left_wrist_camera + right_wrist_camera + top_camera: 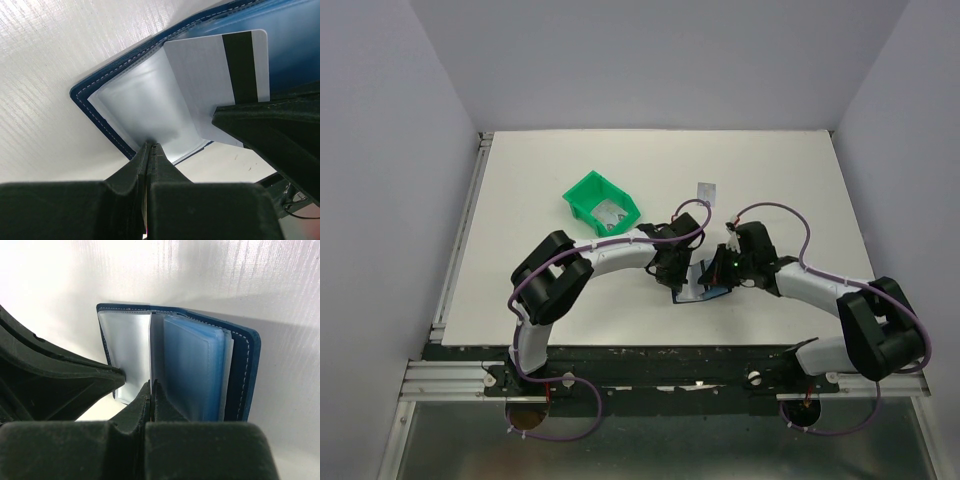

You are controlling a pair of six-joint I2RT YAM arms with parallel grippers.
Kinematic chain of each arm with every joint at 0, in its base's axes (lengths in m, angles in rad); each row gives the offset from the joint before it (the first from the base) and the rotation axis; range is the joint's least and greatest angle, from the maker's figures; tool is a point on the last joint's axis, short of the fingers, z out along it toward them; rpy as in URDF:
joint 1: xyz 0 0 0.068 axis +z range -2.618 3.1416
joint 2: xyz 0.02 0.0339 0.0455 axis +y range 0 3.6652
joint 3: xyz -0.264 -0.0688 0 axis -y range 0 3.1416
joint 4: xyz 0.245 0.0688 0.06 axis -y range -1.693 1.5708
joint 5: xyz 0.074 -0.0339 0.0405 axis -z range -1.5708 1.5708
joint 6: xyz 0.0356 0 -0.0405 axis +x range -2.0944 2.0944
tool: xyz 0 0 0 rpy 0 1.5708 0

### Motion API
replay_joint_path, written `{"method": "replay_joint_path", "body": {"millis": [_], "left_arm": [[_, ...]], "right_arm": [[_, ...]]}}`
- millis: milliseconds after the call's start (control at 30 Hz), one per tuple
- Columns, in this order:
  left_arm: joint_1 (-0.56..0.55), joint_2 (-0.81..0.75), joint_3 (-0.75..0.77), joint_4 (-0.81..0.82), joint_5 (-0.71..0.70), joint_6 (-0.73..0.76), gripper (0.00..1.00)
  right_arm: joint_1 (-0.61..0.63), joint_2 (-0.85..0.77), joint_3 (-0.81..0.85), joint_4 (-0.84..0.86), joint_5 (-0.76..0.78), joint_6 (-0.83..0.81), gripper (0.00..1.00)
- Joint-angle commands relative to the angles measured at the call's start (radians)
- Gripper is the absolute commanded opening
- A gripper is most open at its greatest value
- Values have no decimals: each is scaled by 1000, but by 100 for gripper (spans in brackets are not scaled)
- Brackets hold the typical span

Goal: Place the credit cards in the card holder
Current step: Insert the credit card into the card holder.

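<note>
The card holder (244, 370) has a navy, fine-grained leather-like cover with pale stitching, and its clear sleeves (192, 370) are thin, glossy, translucent plastic. The credit card (205, 85) is smooth, satiny pale grey plastic with a flat black stripe. The left gripper (151, 148) looks like matt black moulded plastic, the table (60, 60) is matt white with a fine ribbed grain, and the bin (585, 195) is shiny green plastic.
</note>
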Motion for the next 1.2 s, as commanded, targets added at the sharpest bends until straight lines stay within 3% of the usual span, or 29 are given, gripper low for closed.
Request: {"method": "replay_joint_path", "body": {"millis": [0,433,733,900,1167], "left_arm": [[-2,34,4,-32,-13,15,8],[0,34,2,-32,-13,16,8],[0,33,-1,-28,-11,18,8],[1,33,1,-29,-11,16,8],[0,31,1,-28,-11,18,7]], "right_arm": [[2,25,-40,25,-71,23,0],[2,30,-77,163,-140,78,0],[2,-142,-69,-33,153,59,0],[2,-156,-38,-121,313,75,0],[2,-97,-3,-115,347,62,0]]}}
